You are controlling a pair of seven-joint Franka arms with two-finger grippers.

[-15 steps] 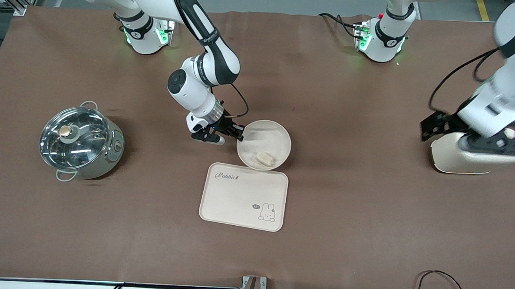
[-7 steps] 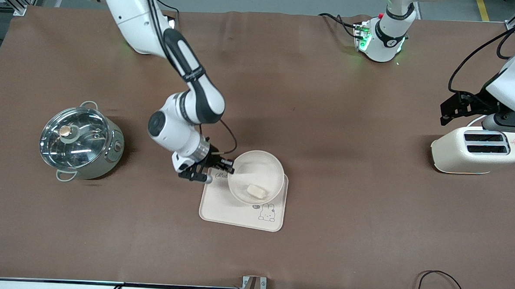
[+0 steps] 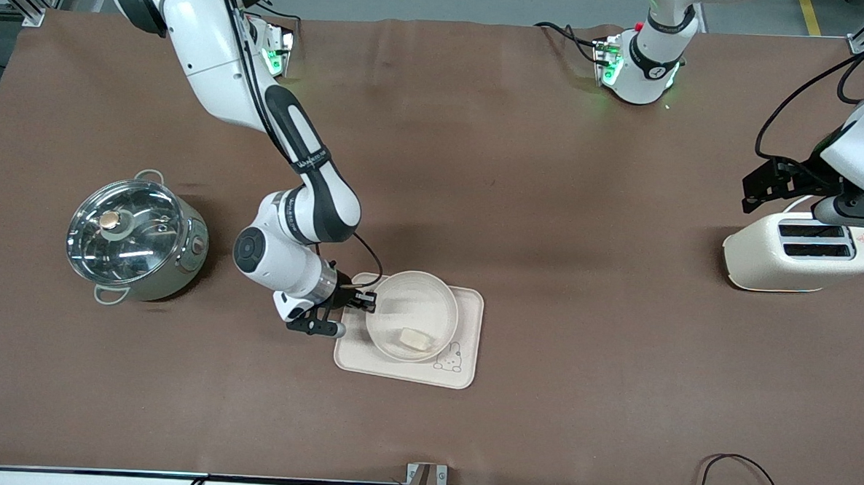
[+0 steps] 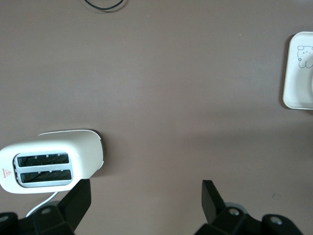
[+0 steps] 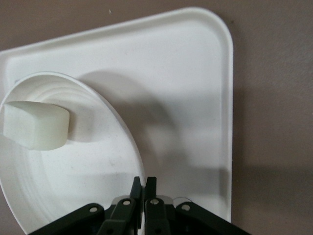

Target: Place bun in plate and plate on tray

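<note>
The round cream plate (image 3: 412, 315) is over the cream rectangular tray (image 3: 465, 313), whose rabbit drawing shows beside the plate's rim. The pale bun (image 3: 413, 339) lies in the plate; in the right wrist view the bun (image 5: 34, 125) lies in the plate (image 5: 88, 181) above the tray (image 5: 186, 98). My right gripper (image 3: 368, 301) is shut on the plate's rim at the side toward the right arm's end; it also shows in the right wrist view (image 5: 144, 182). My left gripper (image 3: 806, 193) is open and empty, up over the toaster; its own view (image 4: 146, 196) shows bare table between the jaws.
A cream toaster (image 3: 800, 252) stands at the left arm's end of the table, also in the left wrist view (image 4: 49, 164). A steel pot with a glass lid (image 3: 135, 237) stands at the right arm's end. Cables lie along the table's near edge.
My right gripper has carried the plate with the bun from the table beside the tray to over the tray. My left gripper has risen a little higher over the toaster.
</note>
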